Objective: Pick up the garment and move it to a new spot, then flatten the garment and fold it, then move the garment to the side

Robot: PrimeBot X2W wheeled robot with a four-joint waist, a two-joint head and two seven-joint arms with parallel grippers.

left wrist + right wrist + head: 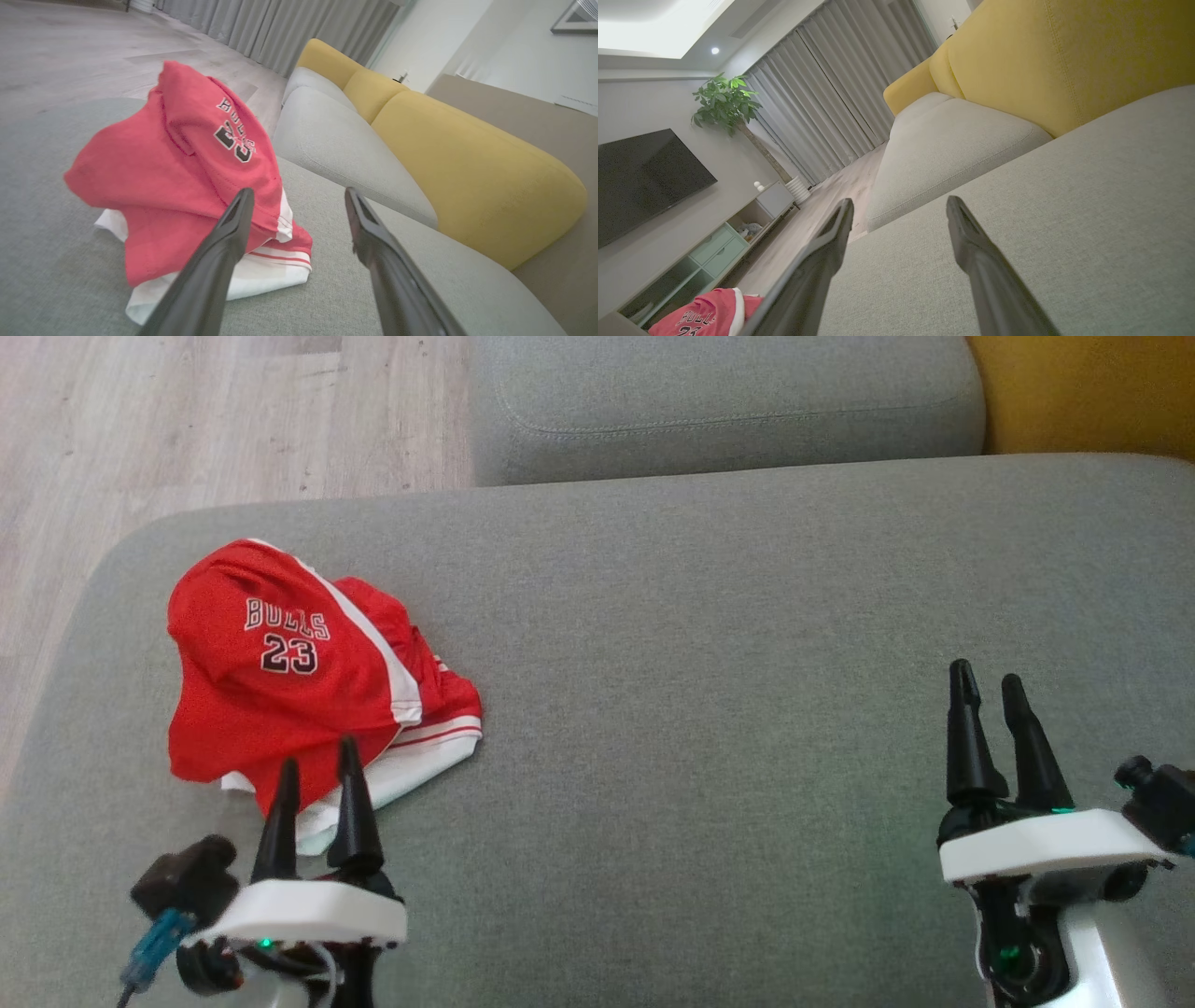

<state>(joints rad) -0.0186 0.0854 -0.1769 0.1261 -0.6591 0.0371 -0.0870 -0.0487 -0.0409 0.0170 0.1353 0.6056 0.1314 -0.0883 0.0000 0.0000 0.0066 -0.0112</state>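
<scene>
Head view: the garment (299, 681), a crumpled red jersey with white trim, lies heaped at the left end of the grey seat cushion (709, 663). The left gripper (319, 754) hangs over that same end, fingers apart. The right gripper (987, 672), also spread, is over the cushion's right end.

Left wrist view: it looks soft, light and floppy. I'd pinch the raised red fold.

Right wrist view: the garment lies well across the cushion.
</scene>
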